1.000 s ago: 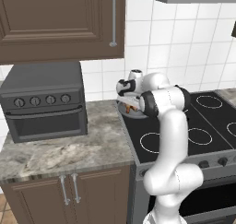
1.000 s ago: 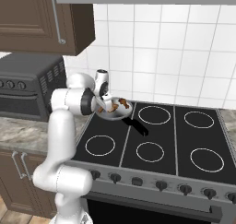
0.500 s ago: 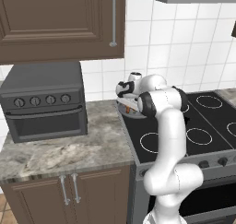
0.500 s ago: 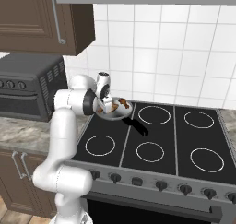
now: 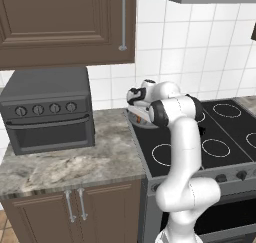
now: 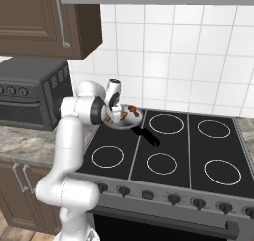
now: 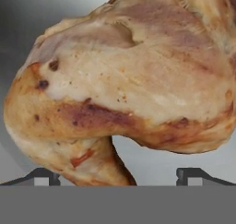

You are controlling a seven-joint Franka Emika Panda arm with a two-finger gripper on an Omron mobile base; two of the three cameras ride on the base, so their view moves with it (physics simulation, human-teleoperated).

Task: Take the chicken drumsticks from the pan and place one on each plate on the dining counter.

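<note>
left base view: our arm folds back over the stove's rear left corner, wrist turned down, end effector [image 5: 136,108] low over the pan [image 5: 141,120], which peeks out beside the elbow; most of it is hidden by the arm, so we can't read the jaws here. toaster oven [image 5: 47,109] sits on the tabletop [image 5: 65,159] to the left, well clear. right base view: pan [image 6: 125,121] sits at the back left of the cooktop [image 6: 168,150], dark handle pointing toward the front burners; chicken drumsticks [image 6: 127,113] lie inside it, brown lumps, one just beside the hand. the hand comes in from above, likely so the fingers can straddle a leg without hitting the rim. hand view: one drumstick [image 7: 124,89] very close up, resting on the grey pan floor [image 7: 27,25]; both fingertips [image 7: 44,176] sit spread wide either side, nothing clamped, so jaws are released and empty. we judge we're lined up for the first pick; plates aren't served yet.
</note>
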